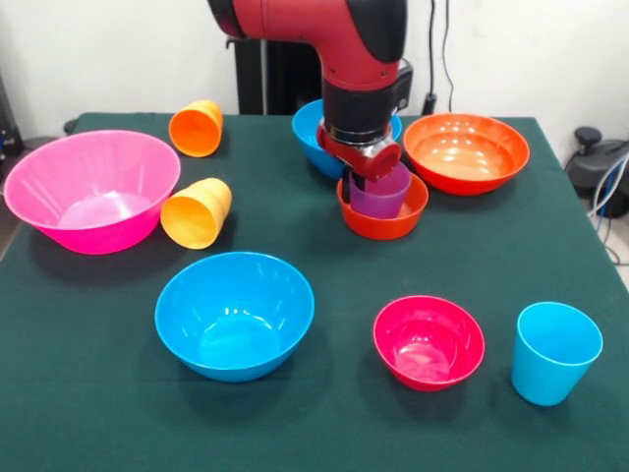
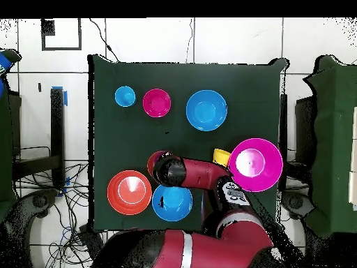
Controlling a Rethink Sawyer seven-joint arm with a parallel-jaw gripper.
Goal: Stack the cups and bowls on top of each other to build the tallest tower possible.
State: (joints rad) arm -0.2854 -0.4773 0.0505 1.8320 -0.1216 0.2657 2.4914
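Observation:
My gripper (image 1: 366, 177) hangs straight down over the translucent purple cup (image 1: 385, 194), which stands inside the small orange bowl (image 1: 385, 218) at the back middle of the table. The hand hides part of the cup's rim. In the overhead view the arm covers the cup, and only the small orange bowl's edge (image 2: 153, 161) shows beside my gripper (image 2: 162, 168). The orange cup (image 1: 197, 128) and the yellow-orange cup (image 1: 197, 213) lie on their sides. The light blue cup (image 1: 554, 352) stands upright at the front right.
The large pink bowl (image 1: 91, 190) is at the left. One blue bowl (image 1: 234, 315) is at the front, and another (image 1: 310, 133) is behind the gripper. The wide orange-red bowl (image 1: 466, 152) is at the back right. The small magenta bowl (image 1: 428, 341) sits beside the light blue cup.

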